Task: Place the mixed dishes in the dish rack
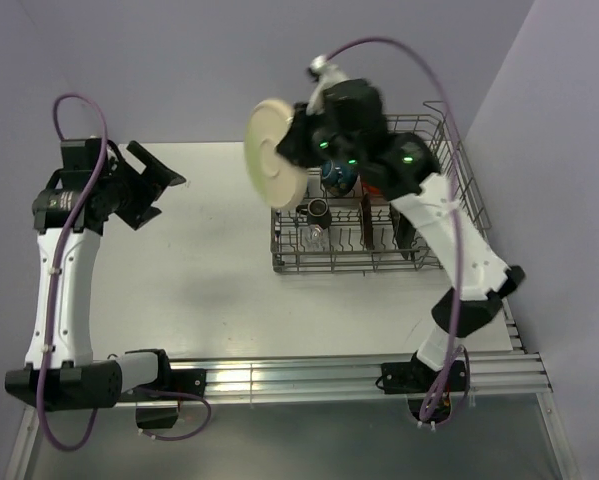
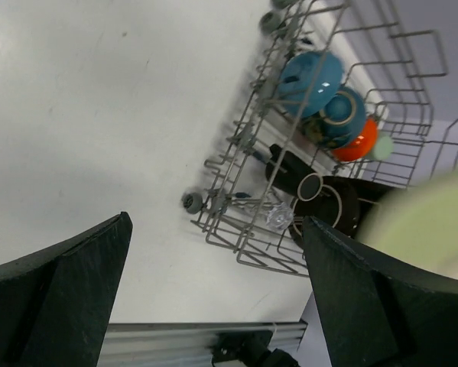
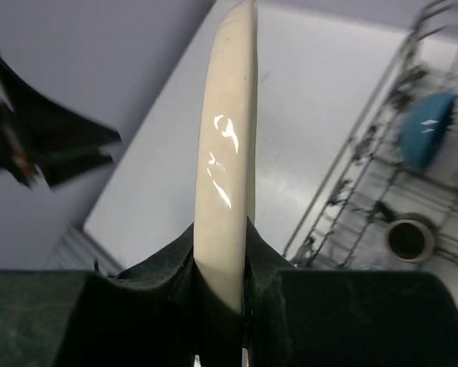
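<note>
Top external: white counter carries grey wire dish rack on right half. Right arm reaches across rack. Right jaws clamped on rim of cream round plate, which is held on edge, in air, above rack's left end. Far rows of rack: blue glazed bowl, blue-inside bowl, orange bowl, close together. Black plates in near rows. Small brown mug and clear glass at rack's left end, beneath plate. Left jaws wide apart, empty, well apart from rack at counter's left.
</note>
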